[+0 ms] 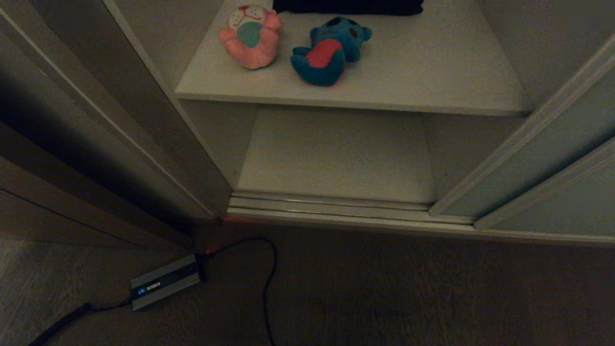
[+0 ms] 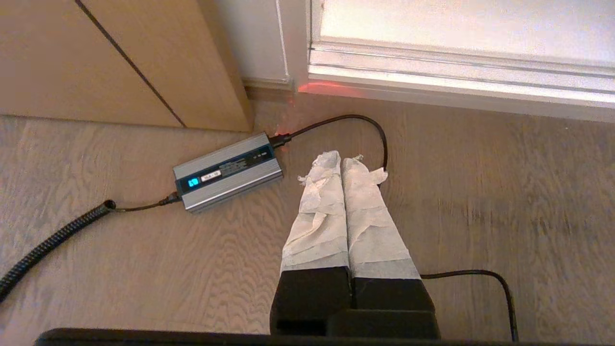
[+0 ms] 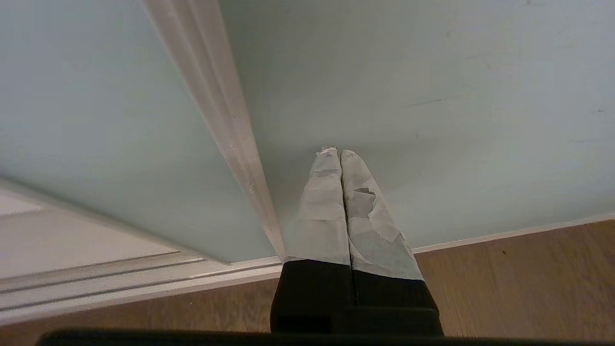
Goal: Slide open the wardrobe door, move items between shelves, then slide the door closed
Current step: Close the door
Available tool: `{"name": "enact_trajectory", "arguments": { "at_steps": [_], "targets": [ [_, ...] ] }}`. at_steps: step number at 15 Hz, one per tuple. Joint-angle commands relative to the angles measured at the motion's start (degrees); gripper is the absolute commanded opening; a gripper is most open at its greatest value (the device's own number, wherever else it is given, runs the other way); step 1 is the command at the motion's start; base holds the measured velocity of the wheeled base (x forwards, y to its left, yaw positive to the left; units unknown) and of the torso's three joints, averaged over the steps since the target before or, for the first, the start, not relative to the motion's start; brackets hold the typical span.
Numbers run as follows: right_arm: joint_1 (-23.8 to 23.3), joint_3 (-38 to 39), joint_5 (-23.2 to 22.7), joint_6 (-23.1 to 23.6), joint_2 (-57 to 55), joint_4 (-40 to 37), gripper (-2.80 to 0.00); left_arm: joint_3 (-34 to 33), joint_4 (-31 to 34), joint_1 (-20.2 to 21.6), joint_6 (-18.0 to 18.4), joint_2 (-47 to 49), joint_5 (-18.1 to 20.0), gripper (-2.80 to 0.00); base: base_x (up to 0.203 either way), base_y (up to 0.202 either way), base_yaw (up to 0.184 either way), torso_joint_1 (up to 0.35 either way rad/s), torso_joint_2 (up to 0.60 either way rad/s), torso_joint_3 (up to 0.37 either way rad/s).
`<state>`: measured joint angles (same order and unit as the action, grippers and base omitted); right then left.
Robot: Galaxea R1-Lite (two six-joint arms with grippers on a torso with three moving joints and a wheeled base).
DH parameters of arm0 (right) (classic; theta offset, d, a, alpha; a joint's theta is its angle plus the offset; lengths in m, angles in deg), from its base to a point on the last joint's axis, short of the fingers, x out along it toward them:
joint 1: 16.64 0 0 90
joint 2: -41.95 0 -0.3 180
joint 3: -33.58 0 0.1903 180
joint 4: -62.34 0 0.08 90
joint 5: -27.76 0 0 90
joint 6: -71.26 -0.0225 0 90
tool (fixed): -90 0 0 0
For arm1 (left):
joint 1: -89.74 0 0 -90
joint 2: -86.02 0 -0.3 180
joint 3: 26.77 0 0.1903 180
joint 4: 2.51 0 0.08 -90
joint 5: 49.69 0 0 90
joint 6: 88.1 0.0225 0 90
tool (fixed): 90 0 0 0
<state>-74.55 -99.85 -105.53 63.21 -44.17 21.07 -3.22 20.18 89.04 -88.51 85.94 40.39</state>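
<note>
Pink plush toy with white face (image 1: 251, 37) left of, just beside, teal plush toy with red belly (image 1: 326, 52); both on upper off-white shelf board (image 1: 432, 72), dark folded cloth (image 1: 348, 6) behind.

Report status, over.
Left pincer shut over floor; right pincer shut by door. Door open, both toys on upper shelf. Nothing blocking.

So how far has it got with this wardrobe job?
The pale grey-green sliding door already stands open at the right. Both plush toys, the pink one and the teal one with a red belly, lie on the upper off-white shelf; the lower shelf is bare. The right gripper, shut, points at the door panel; the left gripper, shut, hangs over the floor. Closing the door is left.
</note>
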Motion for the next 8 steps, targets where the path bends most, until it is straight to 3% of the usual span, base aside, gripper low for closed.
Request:
{"name": "enact_trajectory", "arguments": {
  "at_steps": [1, 6, 8],
  "targets": [
    [1.5, 0.2, -0.4, 0.0, 1.6, -0.3, -2.80, 0.0, 0.0, 0.0, 0.0, 0.1, 0.0, -2.80, 0.000, 0.000, 0.000, 0.000, 0.00, 0.000],
    [5.7, 0.9, -0.3, -0.2, 4.8, -2.3, -2.80, 0.0, 0.0, 0.0, 0.0, 0.1, 0.0, -2.80, 0.000, 0.000, 0.000, 0.000, 0.00, 0.000],
    [7.6, 1.2, -0.3, -2.4, 6.3, -2.3, -2.80, 0.0, 0.0, 0.0, 0.0, 0.1, 0.0, -2.80, 0.000, 0.000, 0.000, 0.000, 0.00, 0.000]
  ]
}}
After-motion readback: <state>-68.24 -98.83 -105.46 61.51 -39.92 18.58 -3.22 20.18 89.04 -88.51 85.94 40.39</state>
